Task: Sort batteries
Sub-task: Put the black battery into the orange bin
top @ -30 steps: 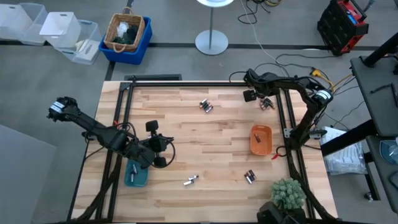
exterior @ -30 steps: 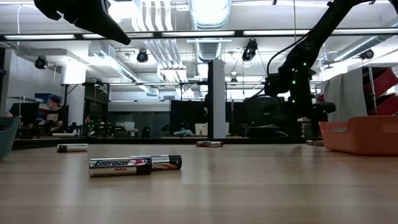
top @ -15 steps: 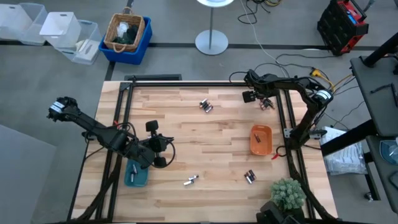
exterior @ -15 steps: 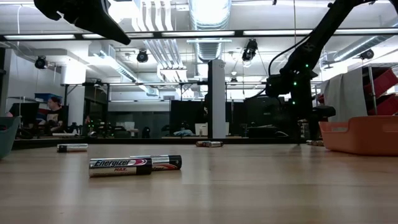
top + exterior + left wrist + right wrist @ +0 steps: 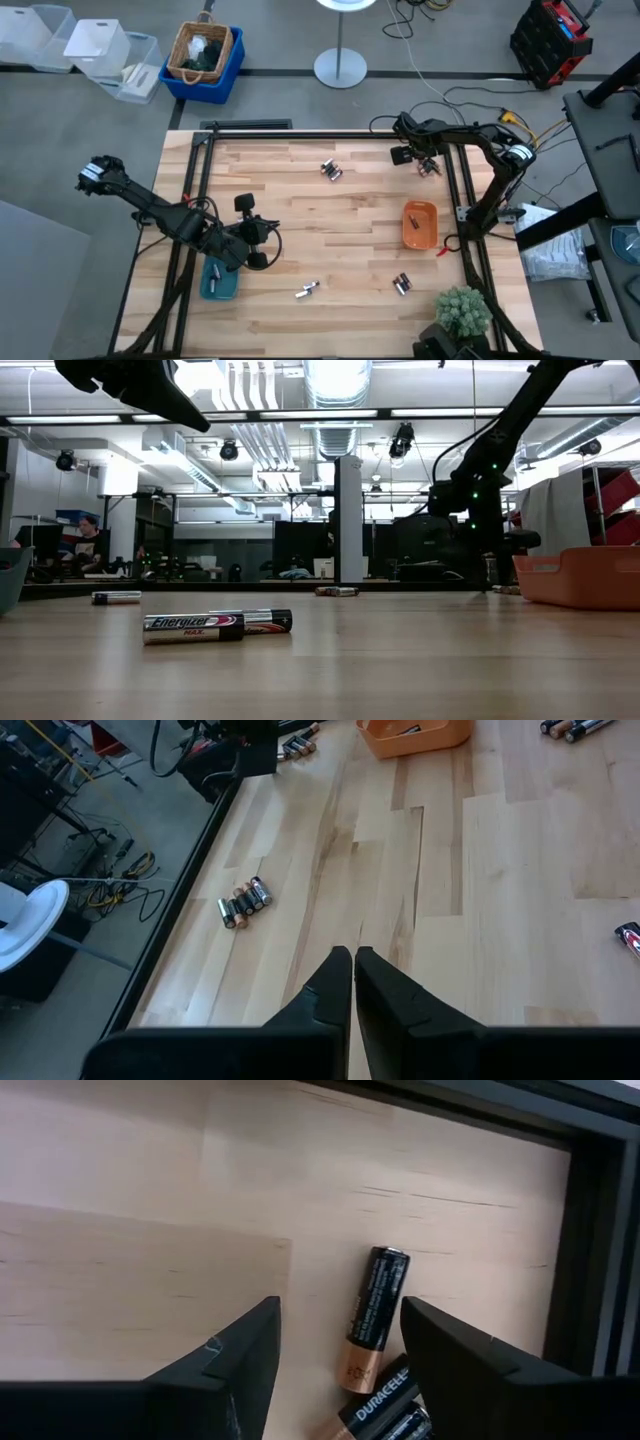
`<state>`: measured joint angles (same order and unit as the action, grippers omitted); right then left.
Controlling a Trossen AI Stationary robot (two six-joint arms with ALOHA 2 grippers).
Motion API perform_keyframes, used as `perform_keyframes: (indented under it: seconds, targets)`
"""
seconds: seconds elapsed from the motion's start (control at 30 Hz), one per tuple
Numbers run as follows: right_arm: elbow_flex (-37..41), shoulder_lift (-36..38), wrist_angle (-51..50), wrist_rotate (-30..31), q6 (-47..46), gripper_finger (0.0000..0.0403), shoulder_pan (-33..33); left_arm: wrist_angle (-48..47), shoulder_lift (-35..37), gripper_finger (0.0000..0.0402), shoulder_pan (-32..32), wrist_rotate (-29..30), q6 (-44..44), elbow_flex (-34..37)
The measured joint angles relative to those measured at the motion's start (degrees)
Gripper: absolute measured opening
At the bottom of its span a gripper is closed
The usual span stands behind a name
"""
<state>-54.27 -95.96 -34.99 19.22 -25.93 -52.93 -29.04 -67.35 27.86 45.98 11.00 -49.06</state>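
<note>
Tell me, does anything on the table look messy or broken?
Nothing looks broken. The batteries lie loose in small clusters across the table: one at the far middle, one under the open right gripper, two near the front. The shut left gripper holds nothing.

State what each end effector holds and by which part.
Nothing is held. The left end effector is shut and empty above bare wood; the right end effector is open over a black and copper battery, not gripping it.

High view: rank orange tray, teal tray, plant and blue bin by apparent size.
1. Blue bin
2. Plant
3. Orange tray
Teal tray: partly hidden by the left arm, so unranked.
</note>
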Motion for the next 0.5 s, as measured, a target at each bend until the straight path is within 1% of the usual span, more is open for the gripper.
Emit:
perform_keyframes:
  seconds: [0.5]
  targets:
    - [0.1, 0.0, 0.1, -3.7, 1.9, 0.0139, -0.1, 0.0, 0.0, 0.0000, 0.0, 0.1, -0.3, 0.0]
